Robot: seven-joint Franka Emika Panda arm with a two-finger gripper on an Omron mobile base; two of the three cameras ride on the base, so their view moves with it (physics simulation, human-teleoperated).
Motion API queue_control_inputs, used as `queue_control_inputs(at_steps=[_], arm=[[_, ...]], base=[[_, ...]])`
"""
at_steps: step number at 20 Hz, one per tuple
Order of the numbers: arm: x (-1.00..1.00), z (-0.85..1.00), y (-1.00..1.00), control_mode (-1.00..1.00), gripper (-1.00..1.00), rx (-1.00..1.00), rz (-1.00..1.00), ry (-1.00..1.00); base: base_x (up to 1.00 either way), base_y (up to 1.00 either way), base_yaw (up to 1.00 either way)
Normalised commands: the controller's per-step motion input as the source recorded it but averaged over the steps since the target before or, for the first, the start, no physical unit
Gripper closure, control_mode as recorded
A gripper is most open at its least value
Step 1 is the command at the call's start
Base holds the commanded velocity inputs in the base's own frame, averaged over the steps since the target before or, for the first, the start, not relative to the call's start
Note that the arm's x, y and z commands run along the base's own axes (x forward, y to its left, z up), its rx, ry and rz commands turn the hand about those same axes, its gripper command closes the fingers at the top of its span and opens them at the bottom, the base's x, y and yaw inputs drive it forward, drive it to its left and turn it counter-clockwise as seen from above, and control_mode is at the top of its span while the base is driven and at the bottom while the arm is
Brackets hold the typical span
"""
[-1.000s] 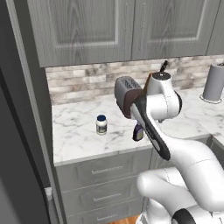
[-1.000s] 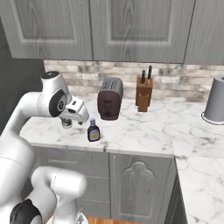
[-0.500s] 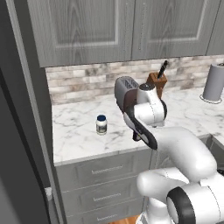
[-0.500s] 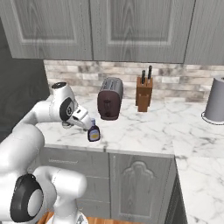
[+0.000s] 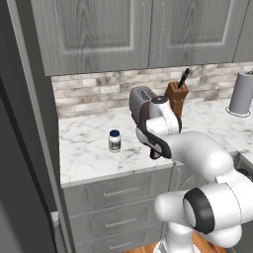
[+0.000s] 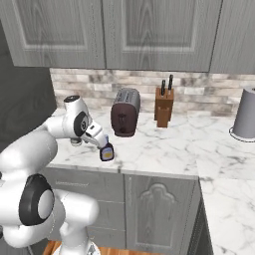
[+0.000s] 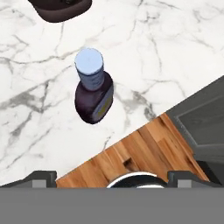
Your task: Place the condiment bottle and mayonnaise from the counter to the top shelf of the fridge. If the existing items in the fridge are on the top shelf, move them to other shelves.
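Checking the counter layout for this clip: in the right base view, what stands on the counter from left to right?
Condiment bottle → toaster → knife block → grey canister.

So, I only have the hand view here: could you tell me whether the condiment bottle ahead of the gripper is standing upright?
Observer: Yes, the right base view shows the condiment bottle upright on the counter, close to its front edge.
Operator: Thank you. Where is the mayonnaise, please?
Observer: The mayonnaise stands upright further left along the counter, well apart from the bottle.
Operator: And what is beside the toaster?
Observer: A knife block stands just right of the toaster, by the backsplash.
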Motion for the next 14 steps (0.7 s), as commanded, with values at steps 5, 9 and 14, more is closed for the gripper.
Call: queue_control_inputs(at_steps=[5,9,14], arm=[[0.37,-0.29,0.00,-1.00,-1.00,0.00,-0.02,0.00],[0.38,-0.32,0.00,-1.00,-1.00,0.00,0.00,0.00],[0.31,-0.28,0.00,-1.00,-1.00,0.00,0.00,0.00]], base=[[0.00,0.00,0.00],[0.00,0.00,0.00],[0.00,0.00,0.00]])
